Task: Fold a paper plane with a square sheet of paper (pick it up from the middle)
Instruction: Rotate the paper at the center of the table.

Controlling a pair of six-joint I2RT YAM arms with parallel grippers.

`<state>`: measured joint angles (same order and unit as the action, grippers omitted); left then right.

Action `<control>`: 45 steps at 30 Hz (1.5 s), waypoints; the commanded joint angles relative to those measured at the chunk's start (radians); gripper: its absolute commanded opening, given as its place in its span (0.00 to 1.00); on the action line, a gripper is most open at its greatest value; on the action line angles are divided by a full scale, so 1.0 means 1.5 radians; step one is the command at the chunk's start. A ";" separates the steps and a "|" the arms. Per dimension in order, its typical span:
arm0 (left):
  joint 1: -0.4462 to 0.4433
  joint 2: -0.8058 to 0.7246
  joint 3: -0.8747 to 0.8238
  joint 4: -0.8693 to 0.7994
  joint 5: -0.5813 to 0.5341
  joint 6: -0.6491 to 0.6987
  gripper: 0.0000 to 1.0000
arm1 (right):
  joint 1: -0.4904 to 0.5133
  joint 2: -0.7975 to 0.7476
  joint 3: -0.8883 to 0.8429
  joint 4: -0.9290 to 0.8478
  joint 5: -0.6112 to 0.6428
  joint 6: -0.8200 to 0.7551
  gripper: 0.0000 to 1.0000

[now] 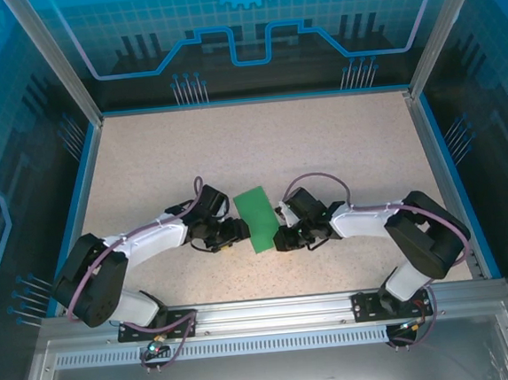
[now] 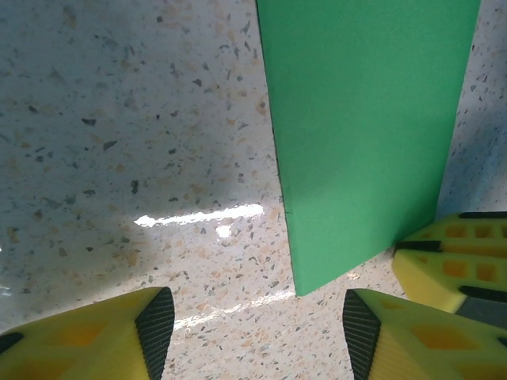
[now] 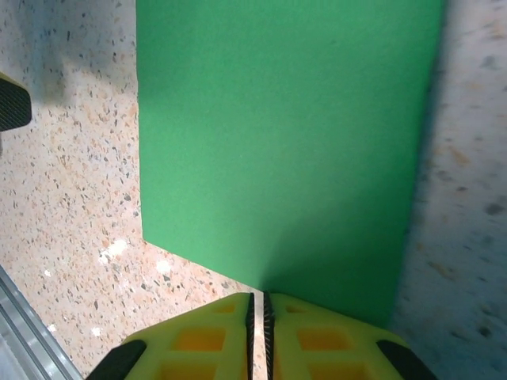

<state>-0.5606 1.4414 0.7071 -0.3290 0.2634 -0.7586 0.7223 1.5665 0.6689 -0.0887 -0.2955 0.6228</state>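
The sheet of paper (image 1: pixel 256 218) lies flat on the speckled table as a bright green rectangle, longer than it is wide, between the two arms. My left gripper (image 1: pixel 237 231) is at its left edge near the front corner. Its jaws (image 2: pixel 257 328) stand open over bare table, with the paper's corner (image 2: pixel 364 134) just beyond them. My right gripper (image 1: pixel 281 239) sits at the paper's right front edge. Its yellow fingers (image 3: pixel 257 305) are shut to a thin slit with nothing between them, their tips at the rim of the green sheet (image 3: pixel 285 142).
The right gripper's yellow fingers (image 2: pixel 451 261) show at the right of the left wrist view, close to my left gripper. A blue-edged wall (image 1: pixel 87 160) and metal posts (image 1: pixel 51 56) bound the table. An aluminium rail (image 1: pixel 265 313) runs along the near edge.
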 commanded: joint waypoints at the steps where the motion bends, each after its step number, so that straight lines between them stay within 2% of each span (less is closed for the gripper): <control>1: -0.004 -0.018 -0.015 0.039 0.019 -0.015 0.62 | -0.030 -0.036 0.021 -0.051 0.014 -0.028 0.17; 10: -0.007 -0.019 -0.028 0.076 0.033 -0.017 0.66 | -0.090 -0.010 0.051 -0.067 0.000 -0.060 0.25; 14: -0.006 -0.013 -0.030 0.087 0.038 -0.017 0.68 | -0.091 0.015 0.057 -0.061 -0.028 -0.063 0.25; 25: -0.006 -0.004 -0.020 0.079 0.041 0.004 0.70 | -0.062 0.048 0.045 -0.041 -0.047 -0.042 0.29; 31: -0.006 -0.015 -0.036 0.079 0.043 0.000 0.70 | -0.028 0.039 0.044 -0.027 -0.046 -0.013 0.23; 38: -0.006 -0.036 -0.052 0.057 0.034 -0.010 0.70 | 0.003 0.040 0.044 -0.007 -0.044 0.018 0.21; 45: -0.007 -0.040 -0.086 0.117 0.047 -0.052 0.69 | 0.014 0.019 0.043 -0.007 -0.046 0.028 0.22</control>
<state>-0.5625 1.3937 0.6037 -0.1890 0.3084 -0.7971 0.7303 1.6253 0.7357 -0.0994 -0.3519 0.6479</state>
